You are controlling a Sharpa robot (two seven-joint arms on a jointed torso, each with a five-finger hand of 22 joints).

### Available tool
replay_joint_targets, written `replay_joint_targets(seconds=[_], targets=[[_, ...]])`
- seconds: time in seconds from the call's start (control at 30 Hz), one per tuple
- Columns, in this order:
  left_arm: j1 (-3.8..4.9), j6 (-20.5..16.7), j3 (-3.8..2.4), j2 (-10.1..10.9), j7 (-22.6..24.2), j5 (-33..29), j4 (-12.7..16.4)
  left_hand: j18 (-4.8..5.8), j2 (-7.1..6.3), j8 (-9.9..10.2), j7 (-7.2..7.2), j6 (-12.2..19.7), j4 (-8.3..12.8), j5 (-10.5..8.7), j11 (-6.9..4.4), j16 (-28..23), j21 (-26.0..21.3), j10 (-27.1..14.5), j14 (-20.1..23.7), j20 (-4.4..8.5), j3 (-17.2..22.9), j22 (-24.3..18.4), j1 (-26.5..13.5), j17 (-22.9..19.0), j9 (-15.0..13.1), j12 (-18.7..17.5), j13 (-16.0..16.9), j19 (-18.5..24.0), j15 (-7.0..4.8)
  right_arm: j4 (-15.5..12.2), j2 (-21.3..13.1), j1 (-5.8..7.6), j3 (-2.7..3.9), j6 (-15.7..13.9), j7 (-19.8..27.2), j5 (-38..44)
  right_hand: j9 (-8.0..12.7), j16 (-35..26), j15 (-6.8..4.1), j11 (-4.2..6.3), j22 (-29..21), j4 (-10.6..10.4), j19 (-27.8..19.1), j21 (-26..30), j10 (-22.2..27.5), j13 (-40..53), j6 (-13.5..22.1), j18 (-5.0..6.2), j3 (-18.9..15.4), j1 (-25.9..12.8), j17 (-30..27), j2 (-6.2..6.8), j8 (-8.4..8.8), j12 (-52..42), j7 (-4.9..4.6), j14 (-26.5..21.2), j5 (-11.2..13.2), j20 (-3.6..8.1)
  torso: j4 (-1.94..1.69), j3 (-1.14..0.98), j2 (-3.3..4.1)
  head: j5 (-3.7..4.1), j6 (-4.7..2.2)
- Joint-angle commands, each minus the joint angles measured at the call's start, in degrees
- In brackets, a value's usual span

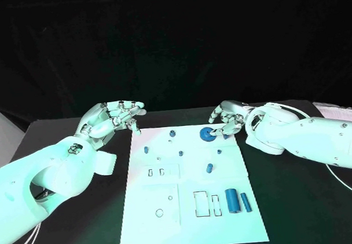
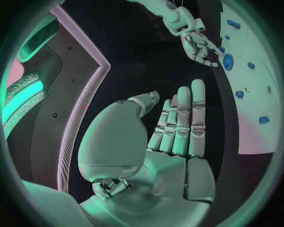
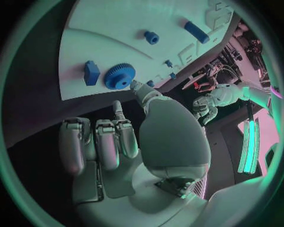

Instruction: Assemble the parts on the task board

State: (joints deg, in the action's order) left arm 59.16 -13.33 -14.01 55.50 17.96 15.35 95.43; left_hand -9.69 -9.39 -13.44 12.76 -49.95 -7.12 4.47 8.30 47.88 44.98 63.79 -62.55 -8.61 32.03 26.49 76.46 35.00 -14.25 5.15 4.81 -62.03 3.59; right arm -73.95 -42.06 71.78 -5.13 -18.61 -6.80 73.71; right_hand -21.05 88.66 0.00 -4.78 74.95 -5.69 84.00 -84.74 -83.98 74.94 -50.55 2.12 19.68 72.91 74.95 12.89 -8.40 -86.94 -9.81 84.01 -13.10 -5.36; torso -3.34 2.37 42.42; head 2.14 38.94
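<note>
Two hands sit at the far edge of the white rectangular task board, and you should note first that the right hand is the nearer one to the round blue toothed gear. Head view: the gear lies flat on the board near its far right corner, and the right hand's fingertips come down just beside its outer rim; whether they touch it cannot be told. The left hand hovers off the board's far left corner, fingers curled inward with nothing between them, well apart from the gear. Two blue cylindrical pins lie side by side near the board's near right edge, long axes running toward you, well apart from both hands. Left wrist view: here the left hand shows its fingers straight and close together, holding nothing; the gear lies across the board with the right hand reaching down beside it. Right wrist view: the right hand has its fingers bent and close together, nothing held; the gear lies flat just beyond the thumb tip, a small blue block just beside it. Judgement: any pick here means closing across the gear's rim.
</note>
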Motion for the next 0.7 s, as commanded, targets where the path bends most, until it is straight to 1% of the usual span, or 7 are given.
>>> replay_joint_targets(seconds=[0.03, 0.13, 0.2, 0.33, 0.47, 0.5, 0.7], targets=[[0.02, 1.19, -0.05, -0.12, 0.37, 0.22, 0.09, -0.74, -0.25, 0.01, -0.19, 0.39, -0.11, -0.24, -0.01, 0.39, 0.37, -0.31, 0.30, 0.06, 0.29, 0.05, -0.04, -0.09, -0.09, -0.32, 0.05, 0.53, 0.00, 0.77, 0.63, -0.21, 0.01, 1.94, -1.93, 1.81, -0.07, 0.34, 0.46, -0.26, 8.65, -0.26, 3.92, -0.53, -2.31, 11.66, 0.48, -0.68, -0.82, 0.02, 11.83, -0.31, -0.34, -0.31, -0.07, 5.27, 0.14, -0.60, -0.03, 0.11, 0.06, -0.09, 0.28], [0.02, 1.21, -0.05, -0.11, 0.35, 0.23, 0.09, -0.74, -0.25, 0.01, -0.19, 0.39, -0.11, -0.24, -0.01, 0.39, 0.37, -0.31, 0.30, 0.06, 0.29, 0.05, -0.04, -0.09, -0.09, -0.32, 0.05, 0.53, 0.00, 1.61, 1.33, -0.39, 0.00, 1.73, -2.24, 2.06, -0.04, 0.38, 0.54, -0.34, 8.82, -0.62, 3.94, -0.65, -2.30, 11.68, 0.75, -0.71, -1.59, 0.20, 11.94, -0.35, -0.31, -0.31, -0.15, 5.29, 0.21, -0.69, -0.05, 0.07, 0.11, -0.03, 0.34], [0.02, 1.24, -0.05, -0.13, 0.34, 0.24, 0.10, -0.74, -0.25, 0.01, -0.19, 0.39, -0.11, -0.24, -0.01, 0.39, 0.37, -0.31, 0.30, 0.06, 0.29, 0.05, -0.04, -0.09, -0.09, -0.32, 0.05, 0.53, 0.00, 2.22, 1.86, -0.50, -0.01, 1.58, -2.37, 2.18, -0.02, 0.39, 0.59, -0.39, 8.96, -0.82, 3.96, -0.76, -2.21, 11.62, 0.91, -0.73, -2.04, 0.38, 11.97, -0.41, -0.30, -0.26, -0.20, 5.29, 0.28, -0.74, -0.14, 0.04, 0.17, 0.03, 0.40], [0.02, 1.32, -0.05, -0.14, 0.28, 0.28, 0.16, -0.74, -0.25, 0.01, -0.19, 0.39, -0.11, -0.24, -0.01, 0.39, 0.37, -0.31, 0.30, 0.06, 0.29, 0.05, -0.04, -0.09, -0.09, -0.32, 0.05, 0.53, 0.00, 2.71, 2.44, -0.65, -0.01, 1.65, -2.41, 2.24, -0.01, 0.44, 0.64, -0.44, 9.10, -1.05, 3.99, -0.86, -2.06, 11.50, 1.04, -0.76, -2.53, 0.63, 12.12, -0.52, -0.31, -0.16, -0.24, 5.32, 0.28, -0.81, -0.32, 0.11, 0.19, 0.11, 0.53], [0.02, 1.30, -0.05, -0.01, 0.22, 0.36, 0.19, -0.74, -0.25, 0.01, -0.19, 0.39, -0.11, -0.24, -0.01, 0.39, 0.37, -0.31, 0.30, 0.06, 0.29, 0.05, -0.04, -0.09, -0.09, -0.32, 0.05, 0.53, 0.00, 2.57, 2.68, -0.77, -0.02, 2.02, -2.37, 2.24, -0.01, 0.49, 0.66, -0.46, 9.40, -1.14, 4.08, -1.08, -2.08, 11.52, 1.07, -0.82, -2.69, 0.71, 12.26, -0.58, -0.32, -0.17, -0.26, 5.35, 0.23, -0.83, -0.31, 0.06, 0.29, 0.00, 0.71], [0.02, 1.29, -0.05, 0.01, 0.21, 0.37, 0.19, -0.74, -0.25, 0.01, -0.19, 0.39, -0.11, -0.24, -0.01, 0.39, 0.37, -0.31, 0.30, 0.06, 0.29, 0.05, -0.04, -0.09, -0.09, -0.32, 0.05, 0.53, 0.00, 2.53, 2.70, -0.80, -0.02, 2.17, -2.39, 2.24, -0.01, 0.50, 0.67, -0.46, 9.49, -1.16, 4.10, -1.15, -2.08, 11.53, 1.06, -0.84, -2.72, 0.74, 12.31, -0.60, -0.33, -0.17, -0.26, 5.36, 0.22, -0.84, -0.25, 0.02, 0.27, -0.03, 0.71], [0.02, 1.28, -0.05, 0.22, 0.08, 0.42, 0.21, -0.74, -0.25, 0.01, -0.19, 0.39, -0.11, -0.24, -0.01, 0.39, 0.37, -0.31, 0.30, 0.06, 0.29, 0.05, -0.04, -0.09, -0.09, -0.32, 0.05, 0.53, 0.00, 2.27, 2.78, -0.98, -0.07, 3.05, -2.58, 2.38, -0.06, 0.53, 0.69, -0.46, 9.72, -1.36, 4.16, -1.32, -2.16, 11.61, 0.86, -0.89, -2.96, 1.03, 12.41, -0.83, -0.52, -0.24, -0.23, 5.37, 0.09, -0.89, -0.08, -0.03, 0.21, 0.06, 0.92]])
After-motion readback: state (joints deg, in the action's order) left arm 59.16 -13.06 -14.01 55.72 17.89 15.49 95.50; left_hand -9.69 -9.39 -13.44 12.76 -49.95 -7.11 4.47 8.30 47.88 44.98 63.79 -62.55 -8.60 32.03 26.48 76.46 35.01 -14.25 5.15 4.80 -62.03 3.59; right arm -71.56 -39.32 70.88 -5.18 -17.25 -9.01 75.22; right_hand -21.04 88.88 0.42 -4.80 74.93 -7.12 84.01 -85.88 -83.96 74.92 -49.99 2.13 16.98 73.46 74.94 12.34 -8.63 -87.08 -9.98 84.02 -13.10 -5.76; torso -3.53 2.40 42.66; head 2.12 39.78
